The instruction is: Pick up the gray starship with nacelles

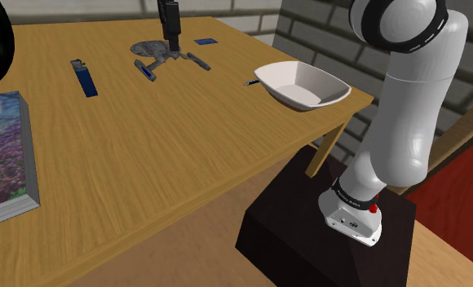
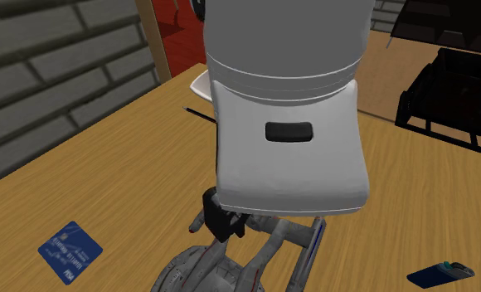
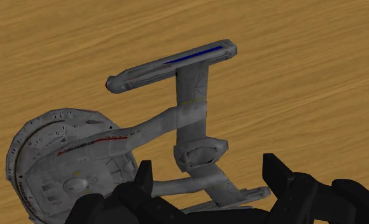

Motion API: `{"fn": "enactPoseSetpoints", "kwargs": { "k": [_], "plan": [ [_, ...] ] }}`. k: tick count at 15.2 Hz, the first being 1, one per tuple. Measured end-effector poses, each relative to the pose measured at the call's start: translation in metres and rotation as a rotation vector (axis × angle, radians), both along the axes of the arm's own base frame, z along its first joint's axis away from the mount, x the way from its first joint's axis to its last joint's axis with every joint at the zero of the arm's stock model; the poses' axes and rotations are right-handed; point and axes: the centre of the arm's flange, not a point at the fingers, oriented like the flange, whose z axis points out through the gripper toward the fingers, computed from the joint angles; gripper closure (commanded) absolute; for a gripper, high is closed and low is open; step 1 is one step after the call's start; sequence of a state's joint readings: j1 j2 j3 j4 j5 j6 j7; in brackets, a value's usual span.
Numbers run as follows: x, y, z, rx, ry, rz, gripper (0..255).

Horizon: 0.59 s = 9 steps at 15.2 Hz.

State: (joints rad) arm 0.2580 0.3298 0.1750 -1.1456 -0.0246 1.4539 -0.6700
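The starship (image 3: 145, 126) is matt and panelled, the table (image 3: 304, 63) grained wood.

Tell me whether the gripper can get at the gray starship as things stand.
Probably yes. The gripper sits right over the starship, its fingers apart on either side of the rear hull, with nothing between them and it. The lighter and bowl lie well aside.

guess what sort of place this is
Likely a room in a house, perhaps a study: a wooden table by a grey brick wall, with a book, a bowl and a starship on it.
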Motion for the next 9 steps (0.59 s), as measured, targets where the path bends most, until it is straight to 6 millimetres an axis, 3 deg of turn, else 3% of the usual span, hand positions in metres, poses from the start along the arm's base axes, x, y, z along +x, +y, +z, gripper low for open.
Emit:
{"fn": "enactPoseSetpoints", "kwargs": {
  "k": [4, 5, 9],
  "plan": [
    [0.002, 0.001, -0.021, 0.0, 0.0, 0.001, 0],
    [0.002, 0.001, -0.023, 0.0, 0.0, 0.001, 255],
    [0.002, 0.001, -0.024, 0.0, -0.001, 0.001, 255]
  ]
}}
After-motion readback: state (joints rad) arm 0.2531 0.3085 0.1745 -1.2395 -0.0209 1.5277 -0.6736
